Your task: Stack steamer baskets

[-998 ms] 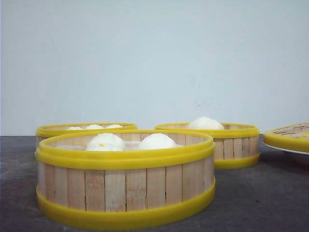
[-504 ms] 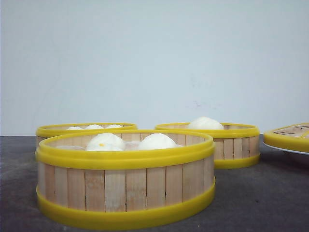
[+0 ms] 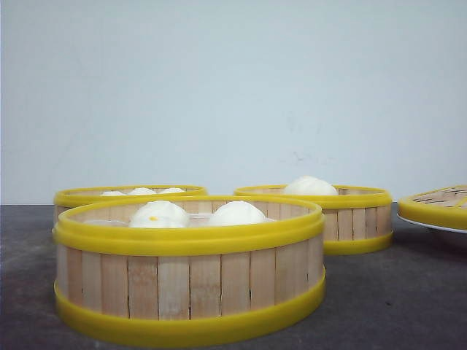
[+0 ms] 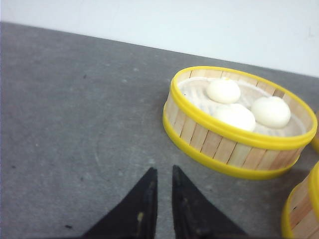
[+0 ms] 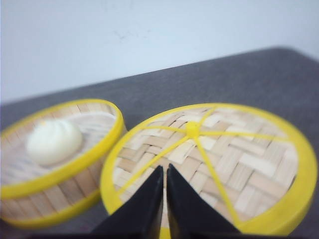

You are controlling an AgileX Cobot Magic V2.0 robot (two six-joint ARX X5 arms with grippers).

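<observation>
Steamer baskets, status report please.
Left gripper and right gripper shut, empty. Three steamer baskets unstacked, buns inside. Lid under right gripper.

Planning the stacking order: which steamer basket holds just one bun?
The rear right basket, next to the woven lid. It shows a single bun; the other two baskets each show more.

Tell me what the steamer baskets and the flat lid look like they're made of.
Steamer baskets: walls of pale vertical slats, likely bamboo, matte with visible grain; the thick glossy yellow rims look like plastic. Lid: woven pale strips, probably bamboo, under yellow plastic-looking spokes and rim.
</observation>
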